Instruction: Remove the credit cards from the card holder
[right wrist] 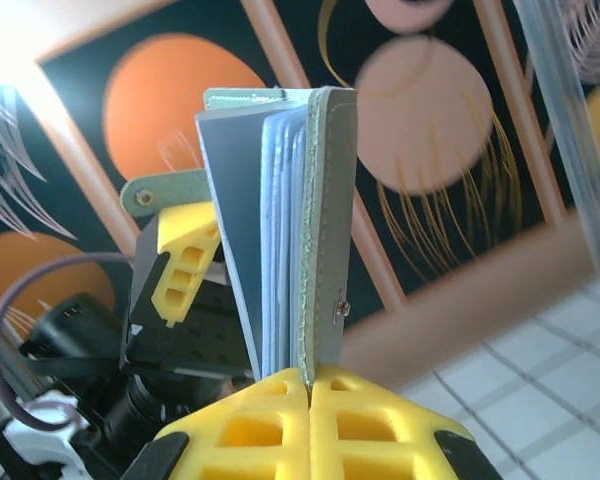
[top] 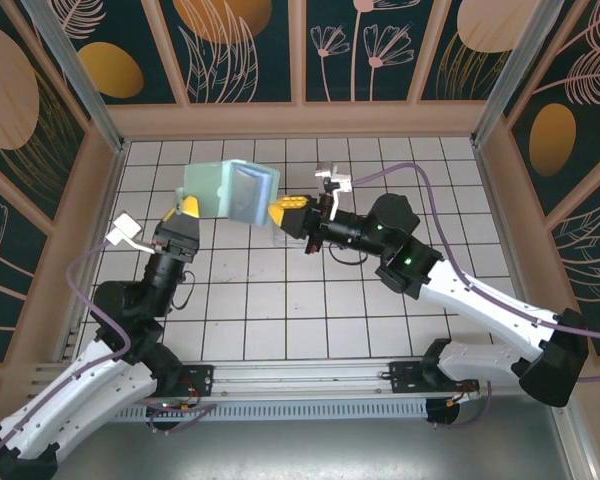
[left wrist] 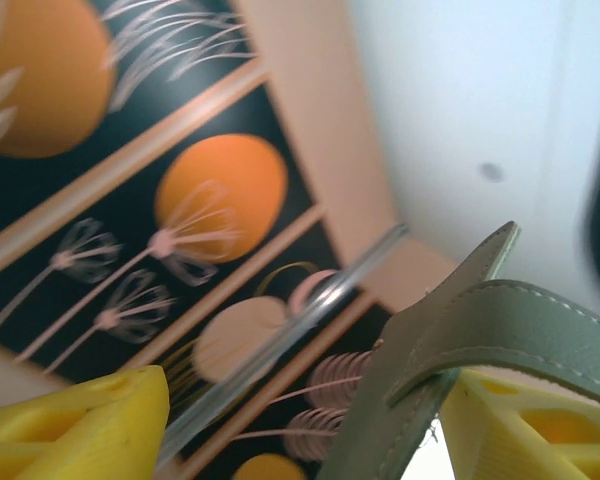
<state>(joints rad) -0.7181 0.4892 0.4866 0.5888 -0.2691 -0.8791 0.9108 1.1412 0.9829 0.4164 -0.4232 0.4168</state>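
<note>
The card holder (top: 230, 190) is hanging open in the air above the tiled table (top: 310, 310), between the two arms. In the top view it is lying at 9 o'clock from the right claw (top: 288, 212) and at about 3 o'clock from the left claw (top: 190, 208). Its opened span is running 9 to 3, with the green outside toward 9 and the blue-grey pocket side toward 3.

The right claw is pinching together on the green cover's edge. In its wrist view the holder is standing up from the fingertips toward 12 o'clock. The credit cards are presumably sitting in the pockets (I cannot tell card edges from pocket lips).

The left claw is showing jaws well apart, with the green flap lying against one finger (left wrist: 540, 420), so it is touching rather than clamping. By my judgement the left claw is the free one, and it is sitting nearer the cover than the pockets.
</note>
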